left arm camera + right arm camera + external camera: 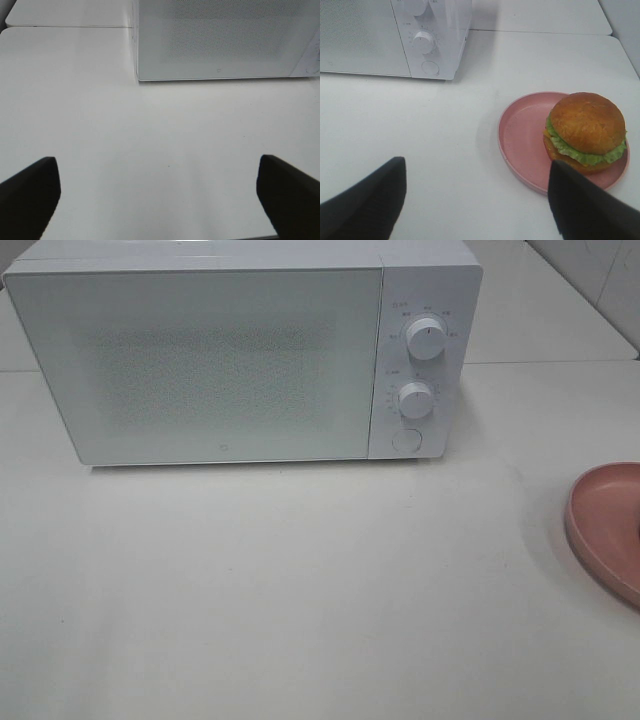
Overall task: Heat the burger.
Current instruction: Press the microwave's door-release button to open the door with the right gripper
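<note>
The burger (586, 132), with a golden-brown bun and green lettuce, rests on a round pink plate (522, 135) in the right wrist view. My right gripper (477, 200) hangs open above the table, short of the plate, with nothing between its fingers. In the exterior high view only the plate's edge (603, 525) shows at the right border and the burger is out of frame. The white microwave (240, 355) stands at the back with its door shut. My left gripper (157, 192) is open over bare table in front of the microwave (220, 40). Neither arm shows in the exterior high view.
The microwave's panel carries two knobs (427, 340) (415, 399) and a round button (406, 439). The same panel (425, 42) shows in the right wrist view. A seam between two table tops (560, 363) runs behind the microwave.
</note>
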Controlling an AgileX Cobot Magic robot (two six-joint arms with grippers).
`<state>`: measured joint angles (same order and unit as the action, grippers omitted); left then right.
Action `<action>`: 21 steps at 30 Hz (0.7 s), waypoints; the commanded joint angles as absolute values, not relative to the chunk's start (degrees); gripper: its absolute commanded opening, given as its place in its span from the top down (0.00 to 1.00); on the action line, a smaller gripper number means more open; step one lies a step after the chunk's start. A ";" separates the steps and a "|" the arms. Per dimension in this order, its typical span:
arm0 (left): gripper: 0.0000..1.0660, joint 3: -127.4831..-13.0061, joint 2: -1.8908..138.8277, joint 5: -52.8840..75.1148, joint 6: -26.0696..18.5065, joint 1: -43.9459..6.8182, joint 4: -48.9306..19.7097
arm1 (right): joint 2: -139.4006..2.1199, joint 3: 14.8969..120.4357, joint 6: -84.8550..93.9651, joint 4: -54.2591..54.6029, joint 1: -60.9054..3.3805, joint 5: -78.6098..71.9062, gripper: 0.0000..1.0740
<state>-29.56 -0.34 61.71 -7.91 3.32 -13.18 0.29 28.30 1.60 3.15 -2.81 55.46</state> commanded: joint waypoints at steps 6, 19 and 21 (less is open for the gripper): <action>0.06 -29.51 -1.15 61.36 -8.02 3.21 -13.81 | 1.72 28.25 1.38 3.15 -2.58 55.06 0.30; 0.06 -29.51 -1.15 61.36 -8.02 3.21 -13.81 | 0.00 30.08 1.26 4.76 -2.58 51.68 0.30; 0.06 -29.51 -1.15 61.36 -8.02 3.21 -13.81 | -1.72 30.08 1.26 5.16 -2.58 50.08 0.30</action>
<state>-29.56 -0.34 61.71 -7.91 3.32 -13.18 -0.69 29.56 1.55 4.58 -2.81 51.97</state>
